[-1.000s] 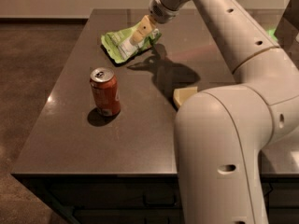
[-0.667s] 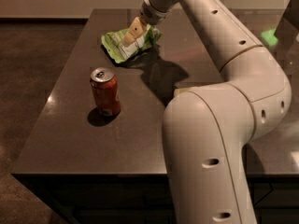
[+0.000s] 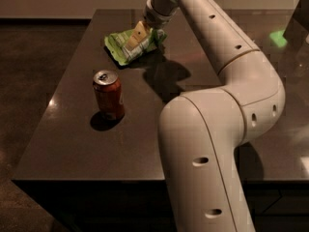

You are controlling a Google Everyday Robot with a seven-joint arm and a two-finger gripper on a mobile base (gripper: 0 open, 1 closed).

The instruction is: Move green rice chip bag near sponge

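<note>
The gripper (image 3: 135,40) is down at the far side of the worktop (image 3: 67,144), right on the green rice chip bag (image 3: 126,48). One tan pad of the fingers (image 3: 139,33) lies slanted across the bag's top. The other is hidden behind it and the wrist, so I cannot tell whether the fingers are apart or clamped on the foil.

The bag lies crumpled directly under the fingers. Most of it spreads to the left of them and toward the camera, and a small green flap sticks out on their right. Whether any part of the bag is raised off the worktop is hard to make out.

A red-orange soda can (image 3: 108,95) stands upright well apart from the fingers, nearer the camera and a little left.

The arm (image 3: 217,129) fills the right foreground and hides the worktop behind it. Its lower part is cut off by the picture's bottom edge.
</note>
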